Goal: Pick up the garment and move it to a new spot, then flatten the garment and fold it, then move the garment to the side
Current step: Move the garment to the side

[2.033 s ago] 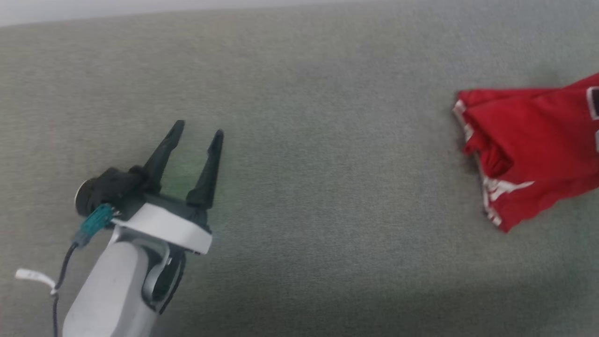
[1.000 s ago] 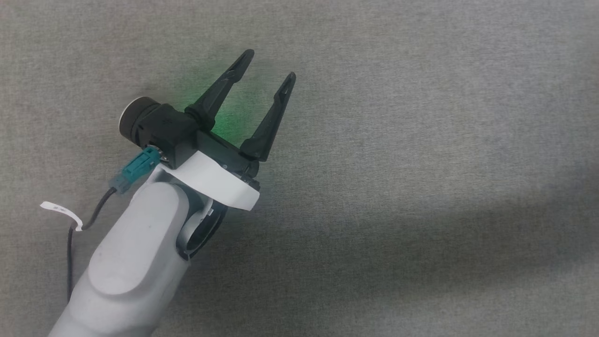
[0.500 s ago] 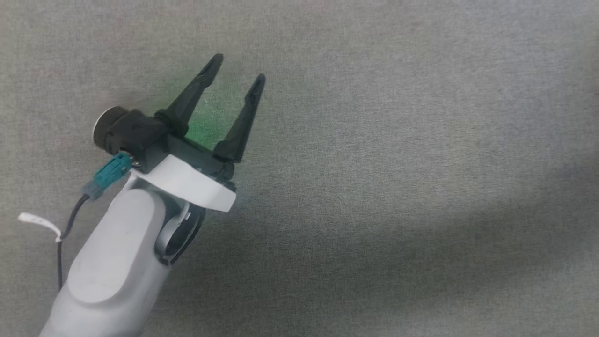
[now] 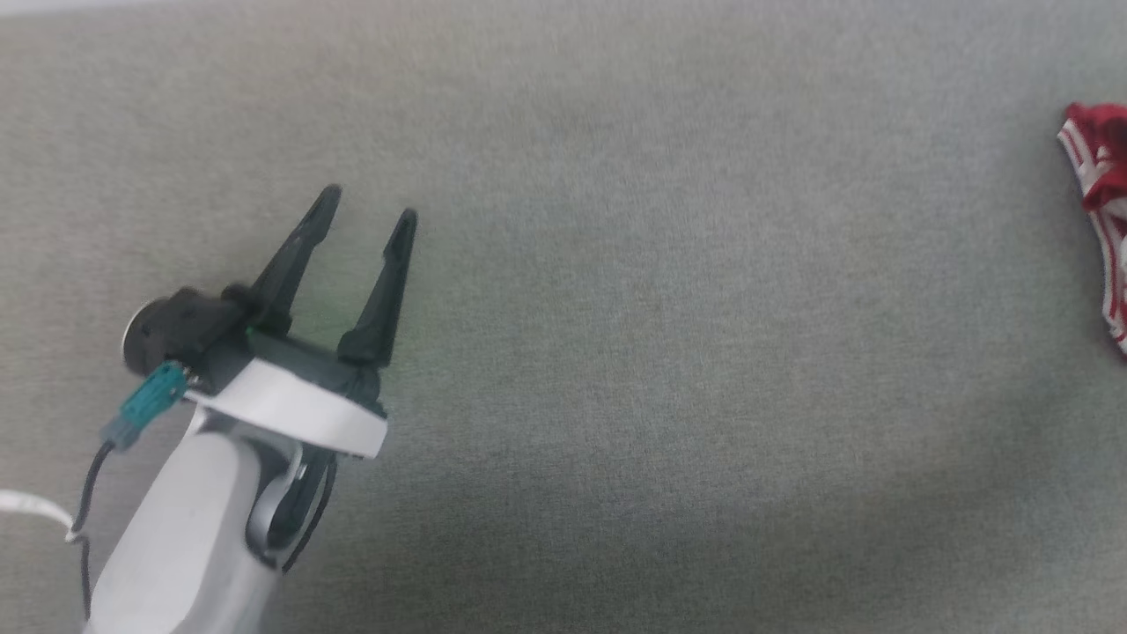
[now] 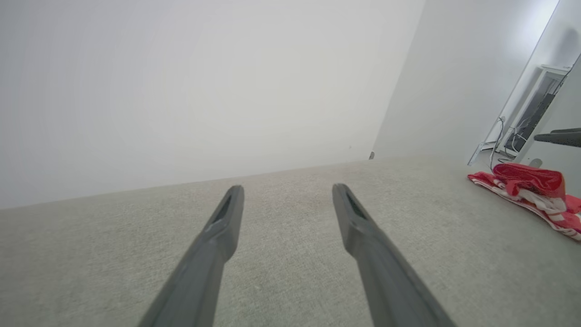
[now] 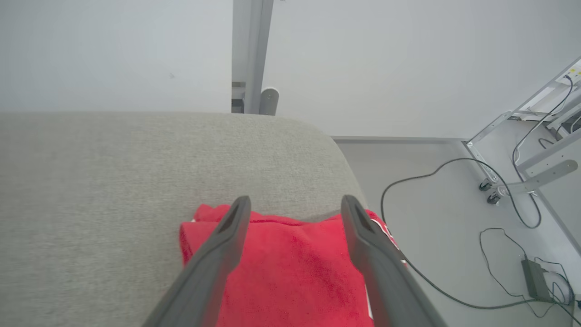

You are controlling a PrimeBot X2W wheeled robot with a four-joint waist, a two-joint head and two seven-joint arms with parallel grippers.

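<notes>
While head view clips garment (image 4: 1098,150), right wrist view has right claw (image 6: 295,205) spread above.

A wide open stretch of bench (image 4: 669,352) separates the left claw (image 4: 368,202) from the shirt (image 4: 1105,167), heaped at the right end. The right claw (image 6: 295,200) hangs spread over that heap, near the bench's rounded corner.

soft even light, slight motion blur, broad shadow along lower edge
</notes>
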